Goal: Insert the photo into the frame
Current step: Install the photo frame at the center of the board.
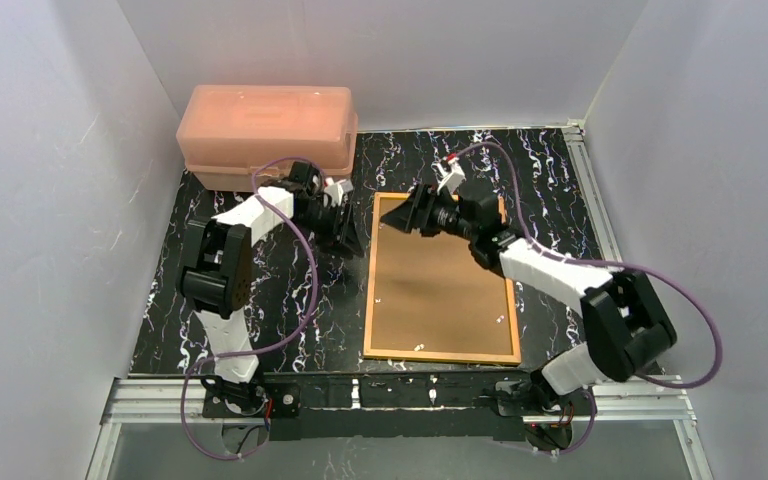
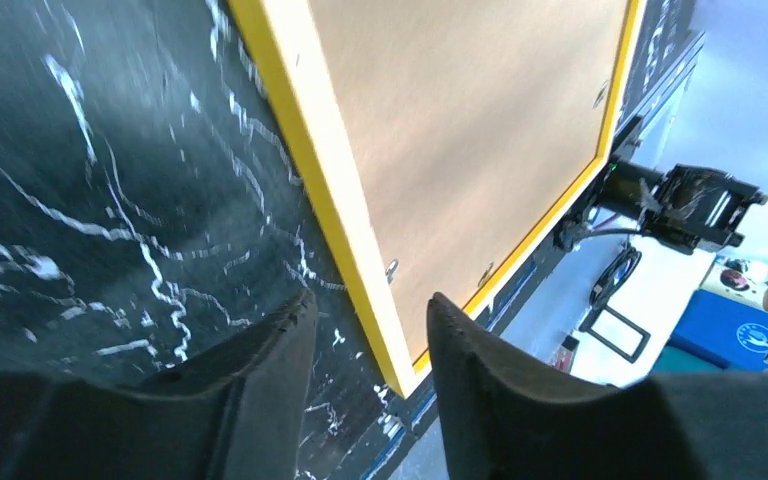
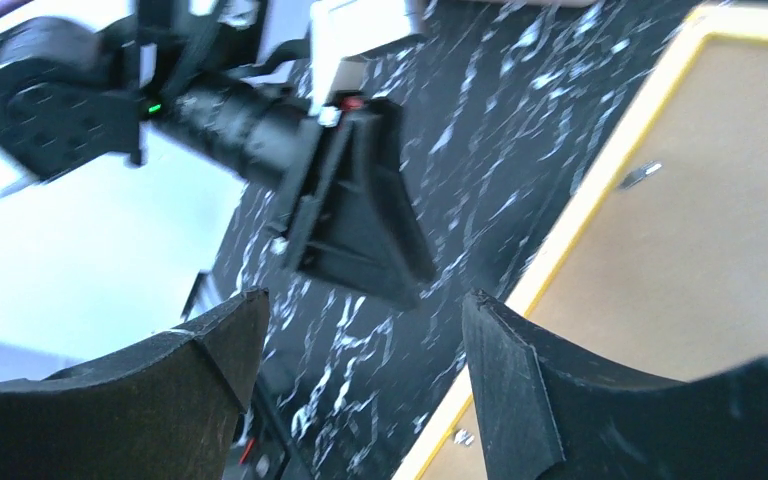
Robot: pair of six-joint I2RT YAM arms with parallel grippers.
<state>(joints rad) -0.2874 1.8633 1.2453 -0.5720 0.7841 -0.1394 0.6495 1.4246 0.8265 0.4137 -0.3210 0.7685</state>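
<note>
The frame (image 1: 369,285) lies face down in the middle of the black marbled table (image 1: 290,300), its orange-brown rim around a brown backing board (image 1: 440,285). The photo is hidden. My left gripper (image 1: 352,236) hovers just left of the frame's far left corner, open with nothing between its fingers. In the left wrist view the yellow frame edge (image 2: 330,190) runs down between my left gripper (image 2: 370,310) fingers, apart from them. My right gripper (image 1: 401,214) hangs over the frame's far edge, open and empty. The right wrist view shows the right gripper (image 3: 365,305) beside the frame's rim (image 3: 600,190).
A pink plastic box (image 1: 265,125) stands at the table's far left corner. Small metal clips (image 2: 391,268) sit along the backing board's edge. White walls close in the left, right and far sides. The aluminium rail (image 1: 390,390) with both arm bases runs along the near edge.
</note>
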